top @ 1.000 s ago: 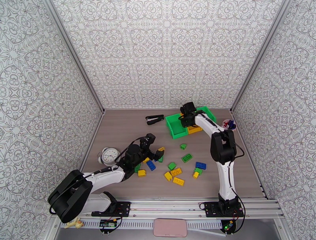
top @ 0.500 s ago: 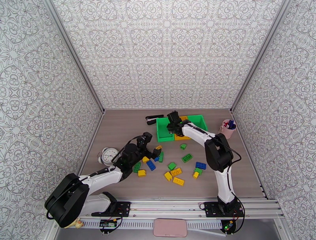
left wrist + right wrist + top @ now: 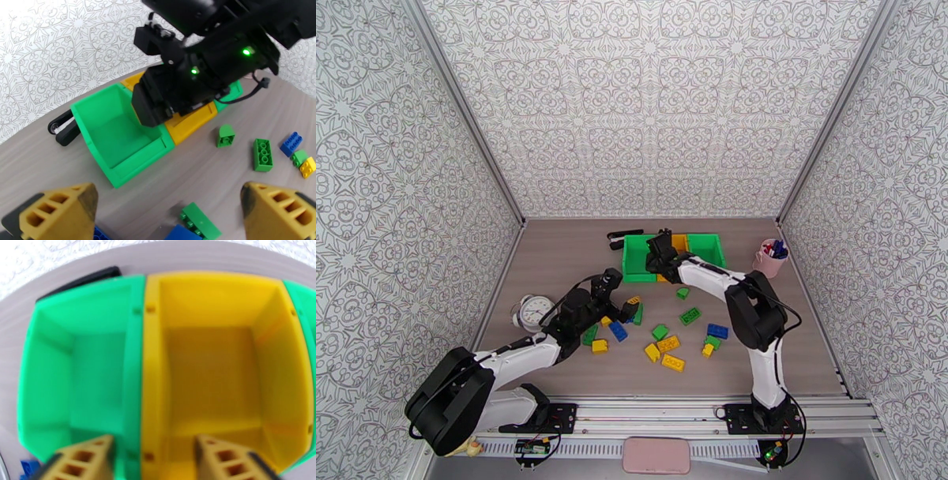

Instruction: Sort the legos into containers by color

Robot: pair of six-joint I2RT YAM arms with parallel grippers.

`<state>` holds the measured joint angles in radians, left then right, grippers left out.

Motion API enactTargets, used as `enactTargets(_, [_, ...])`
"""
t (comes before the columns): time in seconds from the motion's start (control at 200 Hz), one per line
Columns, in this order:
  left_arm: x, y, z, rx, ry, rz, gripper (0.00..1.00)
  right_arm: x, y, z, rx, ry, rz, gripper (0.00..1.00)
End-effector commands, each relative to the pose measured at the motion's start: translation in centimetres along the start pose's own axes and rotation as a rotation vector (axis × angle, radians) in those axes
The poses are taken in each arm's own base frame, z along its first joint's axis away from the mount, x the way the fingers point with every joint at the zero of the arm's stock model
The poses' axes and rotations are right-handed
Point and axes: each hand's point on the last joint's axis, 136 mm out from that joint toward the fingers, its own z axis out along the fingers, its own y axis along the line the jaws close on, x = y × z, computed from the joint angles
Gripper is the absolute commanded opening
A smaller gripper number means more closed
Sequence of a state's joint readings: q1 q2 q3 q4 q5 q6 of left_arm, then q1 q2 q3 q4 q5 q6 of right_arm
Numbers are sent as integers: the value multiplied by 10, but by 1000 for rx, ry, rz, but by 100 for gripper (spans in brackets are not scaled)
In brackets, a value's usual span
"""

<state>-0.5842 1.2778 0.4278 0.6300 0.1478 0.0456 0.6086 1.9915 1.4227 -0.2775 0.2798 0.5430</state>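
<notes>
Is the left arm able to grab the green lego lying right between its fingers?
Probably yes. The left end effector is open, and the green lego lies between its fingers with nothing over it. A blue lego crowds it.

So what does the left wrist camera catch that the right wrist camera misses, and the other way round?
Left wrist camera adds: the right arm looming ahead, a green brick and a blue brick loose on the table, and the open left gripper. Right wrist camera adds: a straight-down look into the yellow bin, its floor bare, past the open right gripper. Shared: the left green bin, the yellow bin, and a black tool behind them.
</notes>
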Motion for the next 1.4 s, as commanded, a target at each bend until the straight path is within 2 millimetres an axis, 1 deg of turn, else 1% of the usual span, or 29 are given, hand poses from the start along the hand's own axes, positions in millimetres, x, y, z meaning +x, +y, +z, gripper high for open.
enactTargets(0.0, [-7,-15,1,88,-12,33,100,-21,4,-36,-107,-117,-65,81])
enactTargets(0.01, [-7,-15,1,92,-11,34,100,-19,3,-39,-120,-118,-82,84])
enactTargets(0.03, [-6,-16,1,94,-10,37,100,-16,2,-42,-128,-119,-98,86])
enactTargets(0.045, [-7,-21,0,125,-12,40,100,-13,1,-45,-140,-118,-115,87])
enactTargets(0.08, [-7,-27,-1,157,-10,47,100,-9,-1,-53,-165,-119,-153,87])
enactTargets(0.14, [-6,-33,-1,190,-3,50,100,1,-13,-60,-155,-92,-187,87])
enactTargets(0.21, [-8,-42,-3,235,-8,40,100,15,-28,-65,-137,-28,-226,87])
enactTargets(0.34, [-5,-61,-4,342,22,54,100,42,-33,-73,-202,114,-373,88])
enactTargets(0.4, [-3,-66,-5,367,35,63,100,54,-40,-73,-192,204,-454,89])
enactTargets(0.475, [-3,-68,-4,377,34,65,100,62,-54,-71,-157,292,-513,88])
enactTargets(0.56, [-1,-70,-3,390,36,63,100,66,-69,-65,-133,362,-544,87])
enactTargets(0.61, [-1,-72,-3,401,38,62,100,67,-72,-61,-133,388,-559,86])
enactTargets(0.72, [2,-74,-1,411,49,58,100,71,-73,-53,-162,448,-598,85])
enactTargets(0.86, [6,-76,0,416,58,54,100,72,-73,-34,-145,493,-617,82])
enactTargets(0.935, [6,-78,1,423,56,50,100,73,-72,-27,-146,509,-618,80])
enactTargets(1.07, [7,-81,2,433,56,45,100,78,-74,-15,-135,540,-625,73])
enactTargets(1.185, [8,-82,2,434,55,42,100,83,-73,-9,-140,555,-626,66])
enactTargets(1.315, [8,-83,3,437,53,42,100,85,-72,-8,-148,563,-624,59])
enactTargets(1.396, [7,-83,3,436,52,46,100,85,-73,-9,-147,565,-624,52])
